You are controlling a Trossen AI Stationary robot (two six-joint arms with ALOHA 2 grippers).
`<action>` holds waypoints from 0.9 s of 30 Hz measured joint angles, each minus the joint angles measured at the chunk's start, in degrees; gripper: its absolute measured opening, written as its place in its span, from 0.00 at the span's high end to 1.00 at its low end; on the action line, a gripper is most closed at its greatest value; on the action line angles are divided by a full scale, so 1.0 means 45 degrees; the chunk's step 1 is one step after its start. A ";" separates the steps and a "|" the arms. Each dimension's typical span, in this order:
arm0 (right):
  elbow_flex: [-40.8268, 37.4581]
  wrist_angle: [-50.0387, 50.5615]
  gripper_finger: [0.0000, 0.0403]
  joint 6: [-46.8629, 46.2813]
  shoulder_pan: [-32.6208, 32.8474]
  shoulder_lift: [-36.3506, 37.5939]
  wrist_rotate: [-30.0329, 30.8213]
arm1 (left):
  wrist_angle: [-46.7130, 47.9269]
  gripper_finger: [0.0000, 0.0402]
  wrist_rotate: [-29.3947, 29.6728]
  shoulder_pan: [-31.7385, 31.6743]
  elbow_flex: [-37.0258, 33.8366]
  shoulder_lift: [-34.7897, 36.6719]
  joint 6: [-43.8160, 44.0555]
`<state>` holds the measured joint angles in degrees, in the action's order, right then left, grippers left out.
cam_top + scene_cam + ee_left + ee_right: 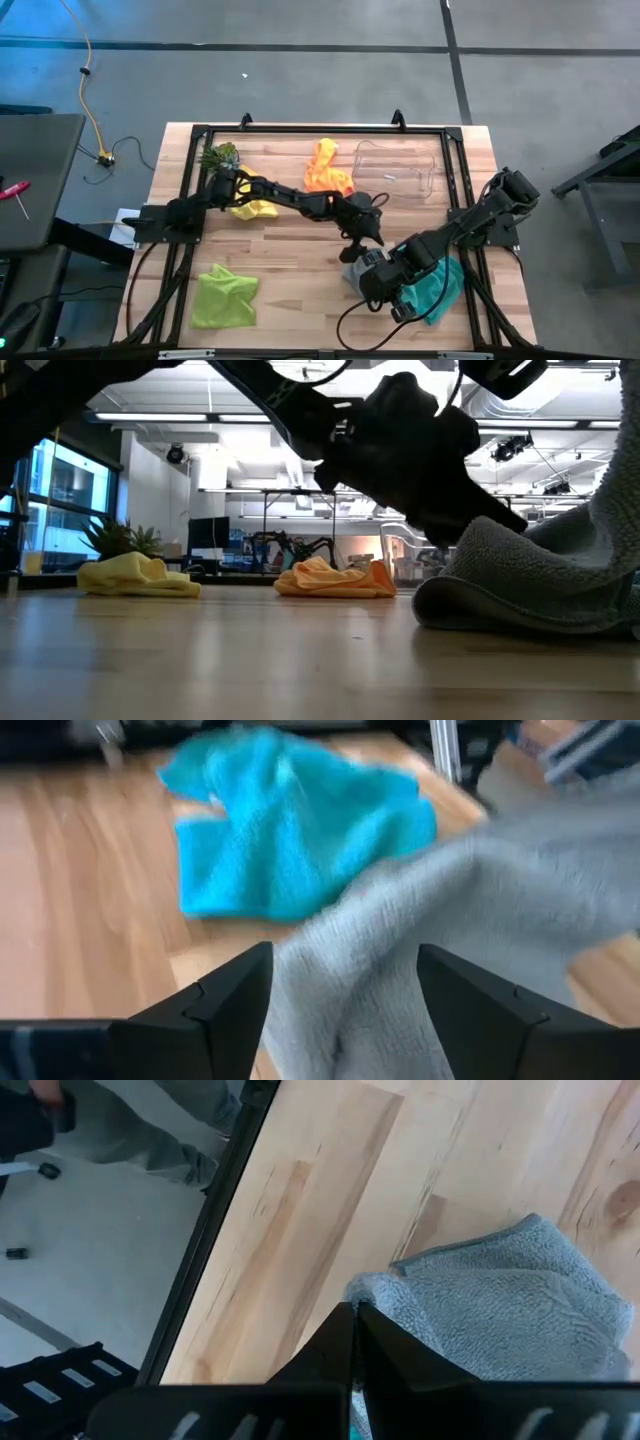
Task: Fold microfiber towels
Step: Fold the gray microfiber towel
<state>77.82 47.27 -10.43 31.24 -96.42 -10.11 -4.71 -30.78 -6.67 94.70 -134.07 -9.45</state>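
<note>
Grey towel (356, 272): lies crumpled at the desk's (300, 250) near edge, right of centre; both arms meet over it, likely to spread it flat for folding. Right end effector (352, 1342): fingers pressed together on a corner of the grey cloth, a pinch that would let it lift or pull that edge. Left end effector (340, 1010): fingers spread wide with grey fabric lying between them, not clamped; it appears poised to take a second hold.
Teal towel (440, 288): bunched just beside the grey one, partly under the right arm, unfolded.
Lime green towel (223, 296): rumpled at the near left, well apart.
Yellow towel (252, 205): heaped farther back, partly under the left arm.
Orange towel (325, 168): heaped near the far rail, beside a clear bin (395, 168).
</note>
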 joint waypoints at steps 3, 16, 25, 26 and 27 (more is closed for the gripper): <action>0.0000 0.0001 1.00 0.0001 -0.0002 0.0000 0.0019 | 0.0317 0.48 0.0311 0.0014 0.0010 0.0008 -0.0668; 0.0019 0.0010 1.00 0.0400 0.0000 0.0002 0.0039 | 0.0558 0.98 0.1325 0.0059 0.0010 0.0013 -0.1281; 0.0019 0.0979 1.00 0.0408 0.0005 0.0556 0.0919 | 0.3287 1.00 0.2108 -0.0555 0.0001 0.1388 -0.1700; 0.0019 0.0969 1.00 0.0416 -0.0035 0.0746 0.1135 | 0.3948 1.00 0.2384 -0.0729 0.0023 0.1765 -0.2014; 0.0019 0.0955 1.00 0.0426 -0.0088 0.0962 0.1417 | 0.4770 1.00 0.2736 -0.0884 0.0017 0.2120 -0.2312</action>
<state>77.91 51.56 -8.51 30.85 -92.09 -3.73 16.75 -18.46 -10.65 94.77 -124.53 -19.85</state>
